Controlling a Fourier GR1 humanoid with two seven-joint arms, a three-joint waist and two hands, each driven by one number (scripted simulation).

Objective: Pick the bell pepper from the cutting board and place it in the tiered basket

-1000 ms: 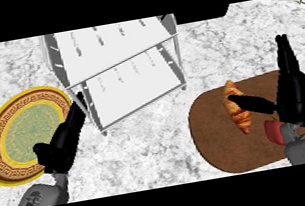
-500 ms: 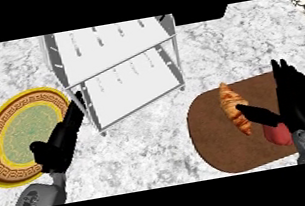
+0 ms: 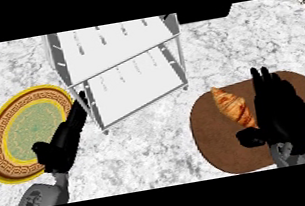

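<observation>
Hovering over the brown cutting board (image 3: 223, 149), the right robot hand (image 3: 280, 106) has its fingers straight and spread, thumb out to the side, palm down. A croissant (image 3: 233, 107) lies on the board just beside that hand's thumb side. The bell pepper cannot be seen; the hand covers that part of the board. The white tiered basket (image 3: 122, 62) stands well apart on the marble desk (image 3: 155, 145). The left robot hand (image 3: 62, 145) rests open, overlapping the edge of a yellow-rimmed plate (image 3: 19, 135).
</observation>
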